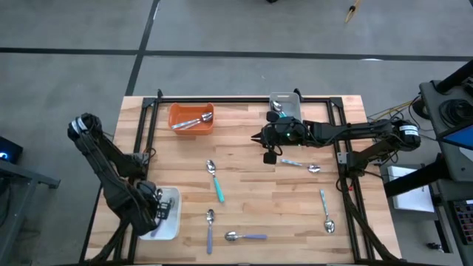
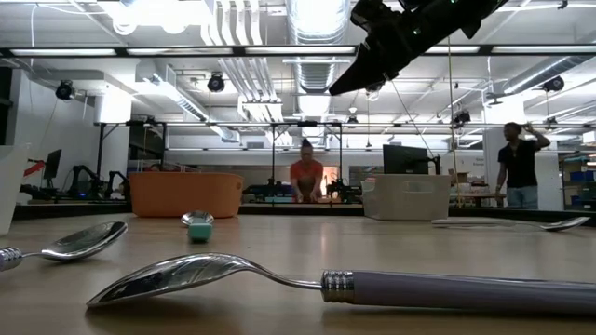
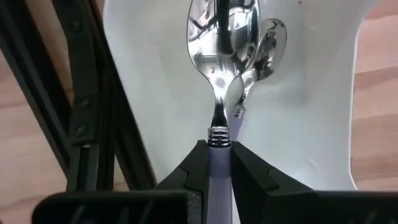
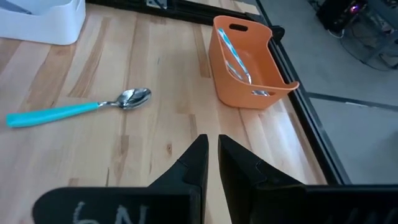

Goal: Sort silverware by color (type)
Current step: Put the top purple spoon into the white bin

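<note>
Over the white tray (image 3: 311, 124) our left gripper (image 3: 214, 165) clamps a lavender spoon (image 3: 219, 74) by its handle, beside one lying inside. Our right gripper (image 4: 211, 155), fingers together and empty, hangs far across the bench (image 1: 251, 192) from that tray, by the grey tray (image 1: 284, 100).

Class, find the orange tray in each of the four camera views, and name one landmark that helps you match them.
High view: orange tray near the table's far edge, left of centre, silverware inside.
Low view: far across the table, left of centre.
Left wrist view: not in it; only the white tray shows.
Right wrist view: near the table's corner, silverware inside.
Shared landmark: the teal spoon, on the wood near the tray.
</note>
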